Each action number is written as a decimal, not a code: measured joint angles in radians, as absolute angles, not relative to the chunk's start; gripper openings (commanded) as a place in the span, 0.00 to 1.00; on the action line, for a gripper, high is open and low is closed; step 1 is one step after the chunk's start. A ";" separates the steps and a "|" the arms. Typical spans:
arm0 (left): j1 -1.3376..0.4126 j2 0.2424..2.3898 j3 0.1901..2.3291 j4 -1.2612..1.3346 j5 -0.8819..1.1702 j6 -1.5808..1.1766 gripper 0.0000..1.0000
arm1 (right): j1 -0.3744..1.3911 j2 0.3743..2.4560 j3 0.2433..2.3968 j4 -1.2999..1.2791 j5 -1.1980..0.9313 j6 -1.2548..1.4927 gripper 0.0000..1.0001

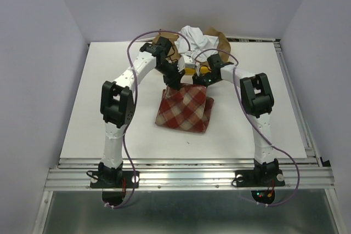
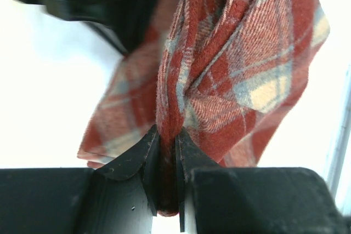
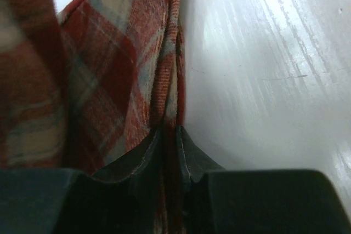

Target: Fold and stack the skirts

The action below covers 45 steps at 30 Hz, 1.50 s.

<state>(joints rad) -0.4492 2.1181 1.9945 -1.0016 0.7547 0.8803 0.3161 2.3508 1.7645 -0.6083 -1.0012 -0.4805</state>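
Observation:
The red-and-beige checked skirt [image 1: 184, 109] hangs and drapes on the white table, its top edge lifted at the left corner only. My left gripper [image 1: 172, 82] is shut on the skirt's top left corner; in the left wrist view the cloth [image 2: 230, 64] is pinched between the fingers [image 2: 167, 163]. My right gripper [image 1: 204, 83] is shut on the top right corner; its wrist view shows the cloth [image 3: 109, 75] clamped between the fingers [image 3: 169, 157]. The white skirt [image 1: 196, 36] and the tan-brown skirt [image 1: 220, 40] lie heaped at the table's far edge.
A yellow tray [image 1: 202, 69] is partly visible behind the grippers, near the heap. The table's [image 1: 109, 124] far rim and right rail [image 1: 296, 102] border the work area. Grey walls stand on both sides.

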 measured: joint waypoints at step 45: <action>-0.362 1.706 1.295 -0.126 0.731 0.059 0.48 | 0.289 1.708 1.308 -0.354 -0.983 0.200 0.63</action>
